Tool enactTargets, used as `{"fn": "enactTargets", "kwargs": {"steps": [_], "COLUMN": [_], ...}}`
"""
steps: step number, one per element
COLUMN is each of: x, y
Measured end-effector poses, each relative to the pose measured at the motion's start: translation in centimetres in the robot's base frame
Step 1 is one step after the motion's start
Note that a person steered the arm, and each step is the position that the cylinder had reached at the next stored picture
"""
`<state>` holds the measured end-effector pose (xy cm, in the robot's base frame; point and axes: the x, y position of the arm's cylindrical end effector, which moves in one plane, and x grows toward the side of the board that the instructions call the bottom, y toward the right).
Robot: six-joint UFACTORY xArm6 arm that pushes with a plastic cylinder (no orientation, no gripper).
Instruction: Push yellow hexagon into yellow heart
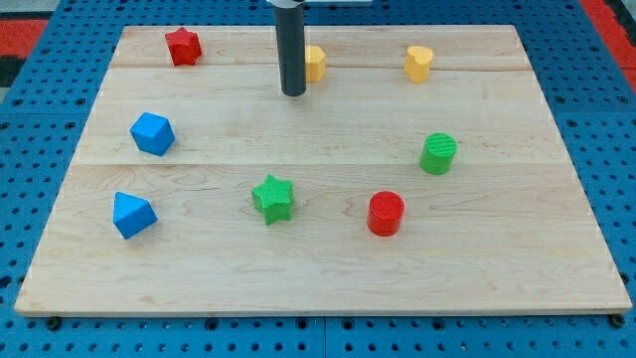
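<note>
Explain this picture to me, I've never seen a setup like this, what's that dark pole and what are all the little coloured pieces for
There is one camera picture, looking down at a slant on a wooden board resting on a blue pegboard. The dark pole is the end of a robot arm. It has no hand; its lower end, my tip, slides over the board and pushes blocks. Nothing is held.

My tip stands just to the view's left of the yellow hexagon, which it partly hides. The yellow heart lies further to the view's right, apart from the hexagon.

Also on the board: a red star, two blue blocks, a green star, a red cylinder and a green cylinder.
</note>
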<state>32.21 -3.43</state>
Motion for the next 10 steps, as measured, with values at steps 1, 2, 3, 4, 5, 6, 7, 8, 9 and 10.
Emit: {"fn": "enactTargets", "kwargs": {"steps": [1, 2, 3, 4, 5, 6, 7, 8, 9, 10], "x": [0.1, 0.1, -0.3, -3.0, -6.8, -5.6, -0.8, 0.0, 2.6, 3.0], "y": [-0.4, -4.3, -3.6, -2.0, -2.0, 1.7, 2.9, 1.7, 7.4, 10.0]}}
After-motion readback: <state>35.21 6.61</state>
